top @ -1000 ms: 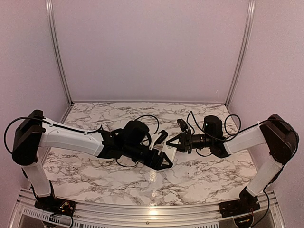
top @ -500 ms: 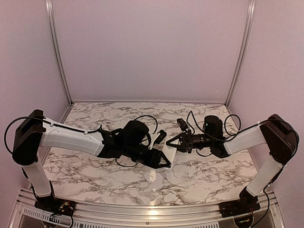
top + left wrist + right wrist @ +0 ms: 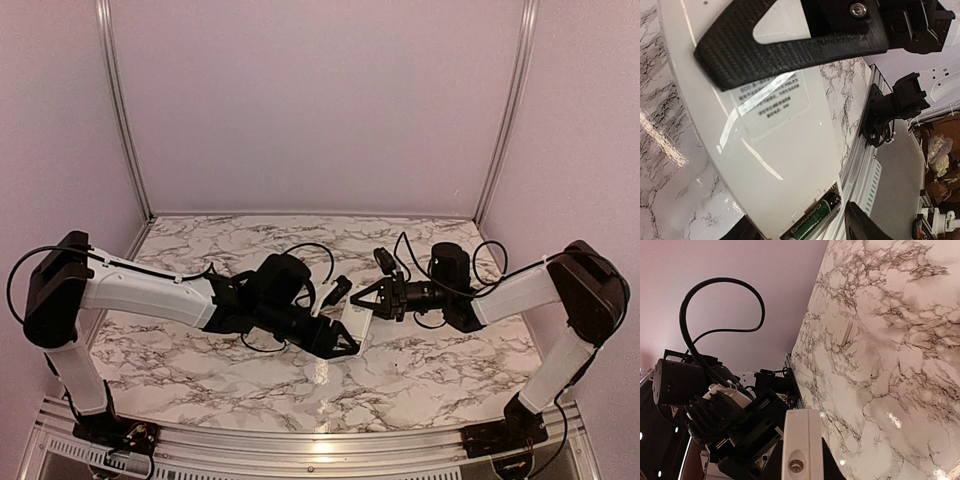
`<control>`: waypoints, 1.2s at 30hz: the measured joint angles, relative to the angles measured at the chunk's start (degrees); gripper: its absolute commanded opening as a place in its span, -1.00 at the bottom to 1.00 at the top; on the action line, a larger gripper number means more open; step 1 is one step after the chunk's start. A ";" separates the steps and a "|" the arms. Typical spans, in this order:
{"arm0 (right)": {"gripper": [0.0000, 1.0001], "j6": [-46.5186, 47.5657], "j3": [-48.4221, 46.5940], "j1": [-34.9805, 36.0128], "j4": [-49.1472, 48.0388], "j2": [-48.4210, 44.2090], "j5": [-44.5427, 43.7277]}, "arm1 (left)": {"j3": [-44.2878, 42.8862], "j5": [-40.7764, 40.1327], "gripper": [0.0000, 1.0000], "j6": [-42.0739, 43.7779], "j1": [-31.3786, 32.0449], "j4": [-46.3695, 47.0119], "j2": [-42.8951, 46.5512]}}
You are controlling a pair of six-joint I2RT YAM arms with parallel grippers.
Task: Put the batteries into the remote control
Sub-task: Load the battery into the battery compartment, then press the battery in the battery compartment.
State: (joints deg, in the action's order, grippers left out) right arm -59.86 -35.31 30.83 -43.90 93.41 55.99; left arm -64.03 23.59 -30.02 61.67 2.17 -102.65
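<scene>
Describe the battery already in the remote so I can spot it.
Above the table, dead centre, is the white remote. In the left wrist view its labelled back faces the camera; in the open bay at the bottom lies the battery, a dark green-printed cylinder against white plastic.

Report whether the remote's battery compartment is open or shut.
Open. In the left wrist view the remote control has no cover at its end, and a green-labelled battery lies exposed there.
</scene>
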 measured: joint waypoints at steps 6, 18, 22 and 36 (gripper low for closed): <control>-1.00 -0.52 0.00 -0.07 -0.28 -0.11 0.07 | 0.13 1.07 -0.04 0.24 -0.07 0.13 0.52; -1.00 1.51 0.28 -0.20 -1.88 -1.51 0.22 | 1.36 3.43 -0.40 -1.92 -2.14 2.56 0.68; -1.00 2.38 0.35 -0.22 -2.80 -2.19 0.50 | 1.40 3.74 -0.01 -1.64 -2.29 2.51 1.33; -1.00 1.62 2.56 -1.84 -2.08 -3.26 -0.02 | 2.75 3.43 0.98 2.49 -6.86 2.10 7.80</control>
State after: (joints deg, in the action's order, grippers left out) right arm -58.24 -32.75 28.99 -45.98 90.15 55.96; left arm -61.28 27.03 -27.53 54.81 4.27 -94.85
